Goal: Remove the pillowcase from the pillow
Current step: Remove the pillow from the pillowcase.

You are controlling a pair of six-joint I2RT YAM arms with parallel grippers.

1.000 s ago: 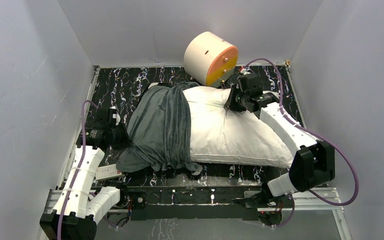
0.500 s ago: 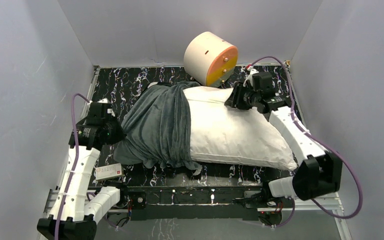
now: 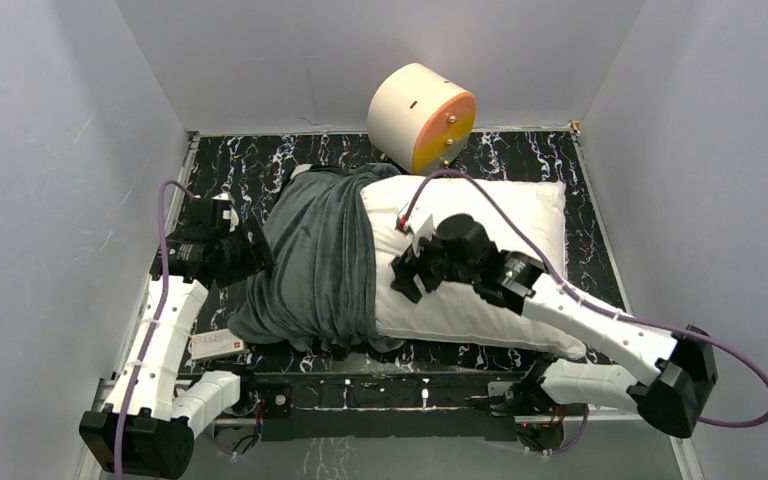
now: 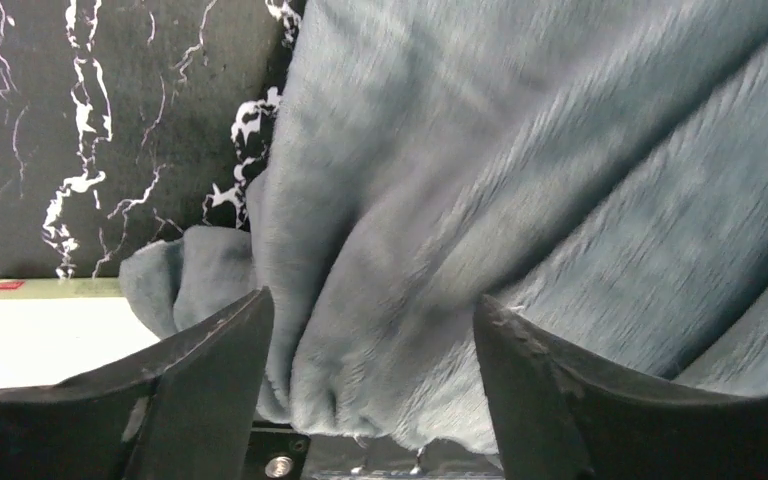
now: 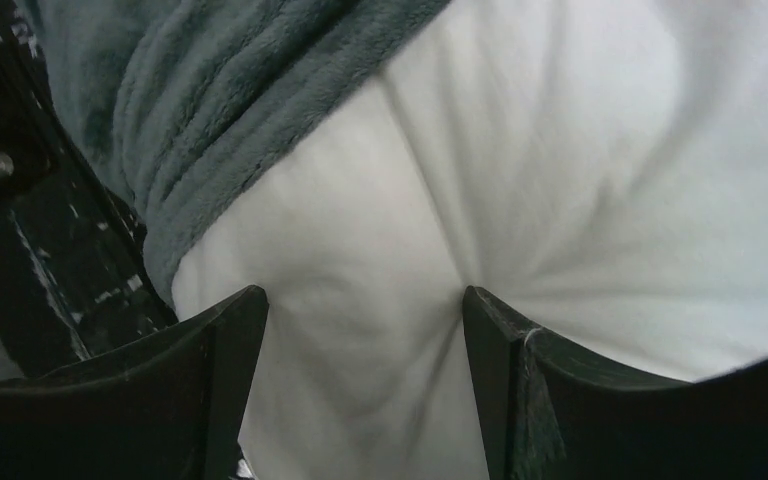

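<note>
The dark grey pillowcase [image 3: 320,260] covers the left end of the white pillow [image 3: 500,215], which lies across the black marbled table. My left gripper [image 3: 256,256] is at the pillowcase's left side. In the left wrist view it [image 4: 370,305] is open, with bunched grey pillowcase [image 4: 520,180] lying loose between its fingers. My right gripper [image 3: 406,276] hovers over the pillow's middle, just right of the pillowcase's edge. In the right wrist view it [image 5: 362,295] is open over the white pillow [image 5: 520,170], with the pillowcase hem [image 5: 230,110] at upper left.
A cream-and-orange cylinder [image 3: 422,117] stands at the back, touching the pillow's far edge. A white card [image 3: 218,345] lies at the front left by the pillowcase's corner. Grey walls close in on three sides of the table [image 3: 235,170].
My left gripper has opened and let go of the pillowcase. My right arm has swung from the pillow's far right corner to its middle, and its jaws have opened wider.
</note>
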